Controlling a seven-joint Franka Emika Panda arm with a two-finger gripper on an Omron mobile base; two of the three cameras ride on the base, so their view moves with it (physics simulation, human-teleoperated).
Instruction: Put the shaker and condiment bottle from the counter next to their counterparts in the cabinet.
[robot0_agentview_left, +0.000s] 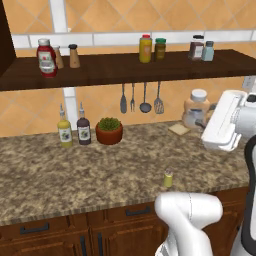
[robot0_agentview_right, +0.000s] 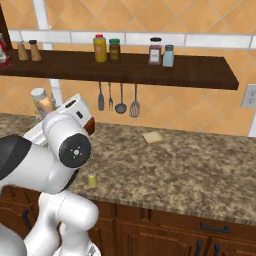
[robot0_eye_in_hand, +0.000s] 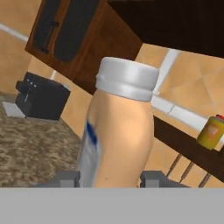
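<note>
- Condiment bottle (robot0_eye_in_hand: 120, 131): we see it between the two grey pincer (robot0_eye_in_hand: 113, 178) fingers, which stand on either side of its lower body, clamped on it; in the left base view it sits raised above the table (robot0_agentview_left: 50, 175) at the right, below the cabinet (robot0_agentview_left: 125, 67) shelf.
- Step in hand, as we judge it: carrying this bottle toward the shelf. The next move calls for lifting it above the board's front edge and travelling left to the yellow mustard bottle, then setting it down upright just beside it.
- Appearance: a pale peach body, a ribbed white cap, and a light label with a blue mark along one side; it leans slightly in the hand view.
- Shaker (robot0_agentview_left: 168, 178): a small yellow-green piece with a grey top, standing upright near the table's front edge, not yet handled; its counterparts, a brown shaker (robot0_agentview_left: 194, 49) and a pale blue shaker (robot0_agentview_left: 208, 51), stand toward the shelf's right end.
</note>
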